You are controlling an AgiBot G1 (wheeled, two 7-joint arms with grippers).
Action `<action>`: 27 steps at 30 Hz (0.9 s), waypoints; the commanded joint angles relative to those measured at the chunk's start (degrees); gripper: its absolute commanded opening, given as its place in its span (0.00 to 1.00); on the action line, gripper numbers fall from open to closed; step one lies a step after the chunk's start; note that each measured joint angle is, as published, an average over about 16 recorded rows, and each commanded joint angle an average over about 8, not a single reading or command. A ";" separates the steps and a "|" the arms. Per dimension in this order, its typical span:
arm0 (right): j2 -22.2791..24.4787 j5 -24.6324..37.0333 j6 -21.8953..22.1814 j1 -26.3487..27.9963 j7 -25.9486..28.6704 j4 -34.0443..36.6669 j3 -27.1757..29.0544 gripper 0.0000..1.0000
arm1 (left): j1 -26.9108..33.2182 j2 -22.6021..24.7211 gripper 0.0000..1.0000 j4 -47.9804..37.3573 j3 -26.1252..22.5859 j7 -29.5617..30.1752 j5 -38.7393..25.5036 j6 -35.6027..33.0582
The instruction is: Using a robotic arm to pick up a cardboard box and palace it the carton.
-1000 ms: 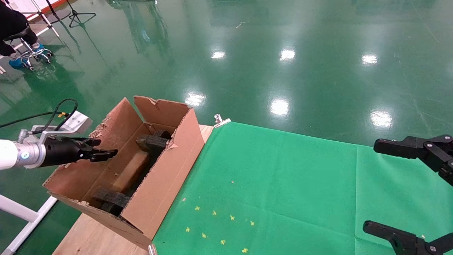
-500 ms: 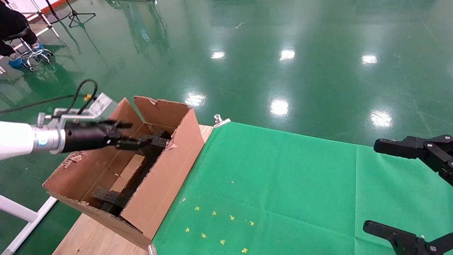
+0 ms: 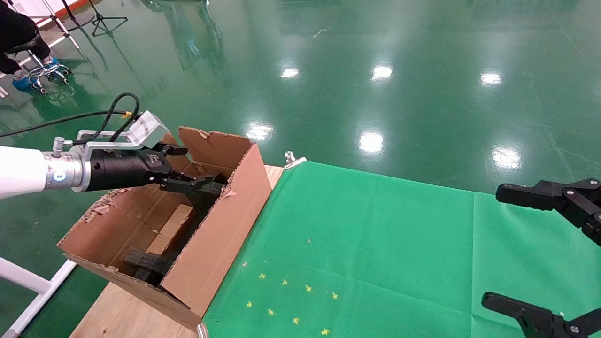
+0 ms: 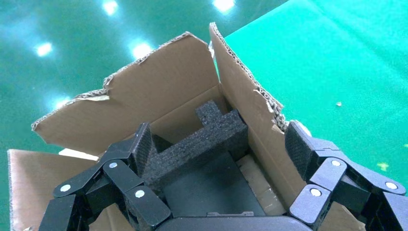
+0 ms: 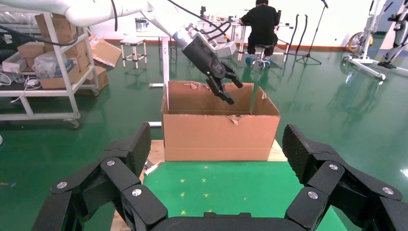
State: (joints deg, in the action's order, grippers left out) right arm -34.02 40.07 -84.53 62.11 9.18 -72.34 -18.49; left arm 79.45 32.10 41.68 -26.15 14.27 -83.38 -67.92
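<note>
The carton (image 3: 220, 239) stands open on the table's left end, with black foam pieces (image 3: 206, 188) inside. The small cardboard box (image 3: 171, 230) lies on the carton's floor between the foam pieces. My left gripper (image 3: 197, 169), on the white arm, hangs open and empty over the carton's far end, above the foam (image 4: 202, 144). The carton's far flap (image 4: 159, 96) is just beyond it. The right wrist view shows the left gripper (image 5: 226, 89) above the carton (image 5: 216, 134). My right gripper (image 3: 500, 246) is open and empty at the far right.
A green cloth (image 3: 366, 244) covers the table right of the carton, with small yellow marks (image 3: 291, 300). A metal clip (image 3: 293, 159) sits at the cloth's far corner. Bare wood (image 3: 122, 314) shows in front of the carton. A seated person (image 5: 262, 21) and shelves (image 5: 48, 57) stand beyond.
My left gripper has moved from over the carton's left flap forward and to the right, to above the foam at the carton's far end. The right arm has not moved.
</note>
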 commanded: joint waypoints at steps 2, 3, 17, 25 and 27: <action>0.00 0.00 0.00 0.00 0.00 0.00 0.00 1.00 | -0.41 0.04 1.00 0.72 0.20 -0.09 0.91 -0.43; 0.00 0.00 0.00 0.00 0.00 0.00 0.00 1.00 | -0.71 0.09 1.00 1.24 0.37 -0.15 1.59 -0.72; 0.00 -0.01 0.00 0.01 -0.01 0.01 -0.02 1.00 | -5.06 0.81 1.00 9.02 2.84 -1.00 11.72 -5.05; 0.01 -0.02 0.01 0.01 -0.01 0.01 -0.03 1.00 | -7.57 1.22 1.00 13.49 4.27 -1.50 17.54 -7.53; 0.01 -0.02 0.01 0.01 -0.02 0.01 -0.03 1.00 | -8.20 1.33 1.00 14.61 4.63 -1.62 19.00 -8.16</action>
State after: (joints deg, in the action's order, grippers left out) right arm -34.01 40.05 -84.52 62.12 9.16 -72.33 -18.52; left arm 71.26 33.42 56.27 -21.53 12.65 -64.40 -76.07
